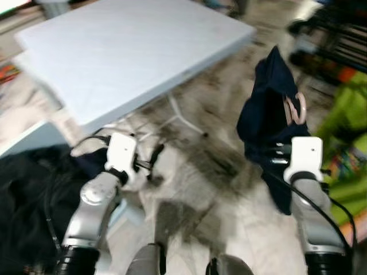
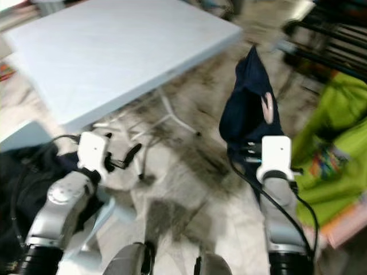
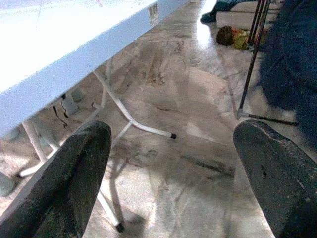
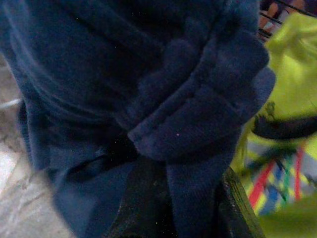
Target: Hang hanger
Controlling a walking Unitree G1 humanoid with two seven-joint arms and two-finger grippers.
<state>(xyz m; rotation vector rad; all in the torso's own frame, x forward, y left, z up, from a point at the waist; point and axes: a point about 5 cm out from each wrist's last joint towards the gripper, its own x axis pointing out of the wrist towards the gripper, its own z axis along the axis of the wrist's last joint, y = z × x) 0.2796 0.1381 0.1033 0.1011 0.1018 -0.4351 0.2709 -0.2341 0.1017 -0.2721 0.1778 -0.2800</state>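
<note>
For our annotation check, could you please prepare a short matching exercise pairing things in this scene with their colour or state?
Things:
1. folding table
2. garment
3. left pincer
4. hanger hook

Descriptions:
A. navy blue, held up by the right pincer
B. pinkish, poking out of the cloth
C. white, with thin metal legs
D. open, holding nothing

Pairs: 1-C, 2-A, 3-D, 4-B

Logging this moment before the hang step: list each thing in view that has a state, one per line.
Left gripper: open, holding nothing, low beside the table.
Right gripper: shut on the navy garment, held up.
Navy garment: bunched, draped over the gripper.
Pink hanger hook: poking out of the garment.
White folding table: standing, legs unfolded.
</note>
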